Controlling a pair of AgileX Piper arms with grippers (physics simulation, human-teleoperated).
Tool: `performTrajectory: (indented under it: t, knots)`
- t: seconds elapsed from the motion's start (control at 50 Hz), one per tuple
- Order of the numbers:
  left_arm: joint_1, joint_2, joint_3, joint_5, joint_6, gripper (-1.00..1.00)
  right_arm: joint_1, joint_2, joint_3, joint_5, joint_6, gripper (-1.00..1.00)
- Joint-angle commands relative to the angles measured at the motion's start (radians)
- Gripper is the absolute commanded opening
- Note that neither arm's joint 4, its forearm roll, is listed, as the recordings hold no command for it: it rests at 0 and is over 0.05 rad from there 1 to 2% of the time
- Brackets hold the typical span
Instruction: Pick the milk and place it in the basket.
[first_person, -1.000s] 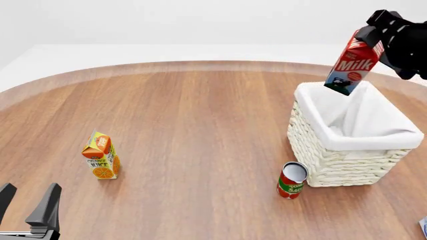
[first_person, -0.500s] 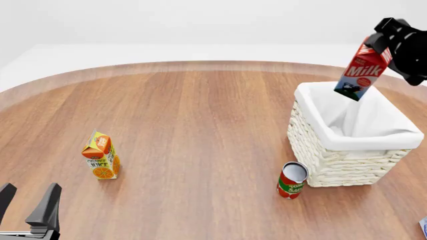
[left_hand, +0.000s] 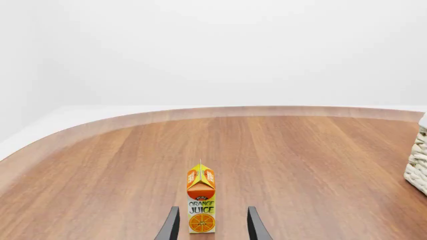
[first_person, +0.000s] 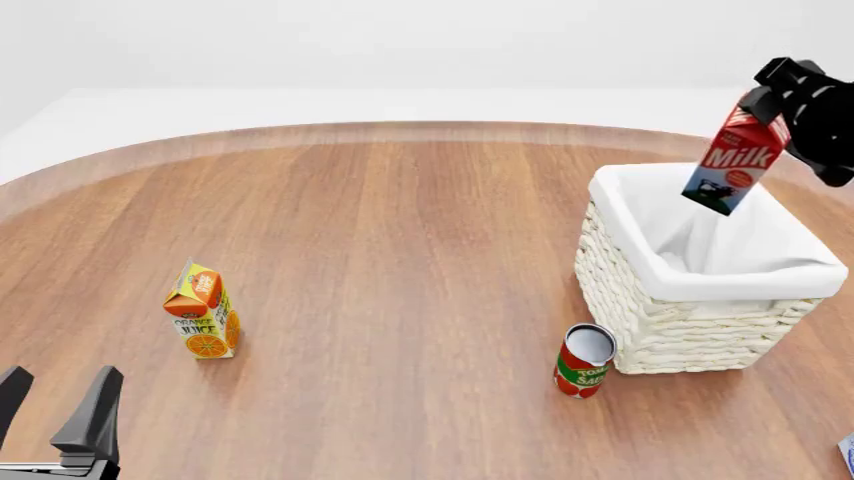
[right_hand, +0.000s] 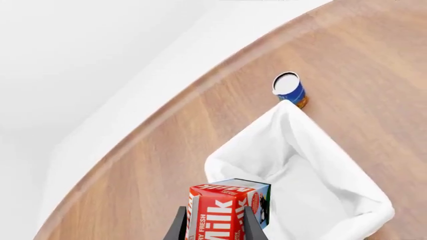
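At the upper right of the front view, the black right gripper (first_person: 785, 92) pinches the top of the small gable-top milk carton (first_person: 731, 160) — red above with white "Milk" lettering, blue-green at the base. The carton hangs tilted in the air over the far side of the large cream-white woven wicker basket (first_person: 650, 300), above its white cloth lining, not touching it. In the right wrist view the two fingers (right_hand: 179, 227) press against either side of the carton (right_hand: 223, 212), with the basket's lining (right_hand: 313, 165) open below it.

Just beside the basket's lower left corner stands a red tomato sauce can (first_person: 582, 361). Well apart, at the lower left of the frame, an orange-yellow juice carton (first_person: 202, 312) stands upright on the brown wooden table (first_person: 400, 240). The left gripper (first_person: 54, 410) sits at the bottom left edge — its fingers spread and empty, the juice carton (left_hand: 201, 202) ahead of them in the left wrist view.
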Motion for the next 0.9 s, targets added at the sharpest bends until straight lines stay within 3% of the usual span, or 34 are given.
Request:
performTrajectory:
  t: [0.02,0.9]
  knots:
    - [0.000,0.000,0.000,0.000,0.000,1.00,-0.030,0.005,0.009,-0.036,0.005,-1.00]
    - [0.000,0.000,0.000,0.000,0.000,1.00,-0.075,0.101,0.079,-0.130,-0.032,-1.00]
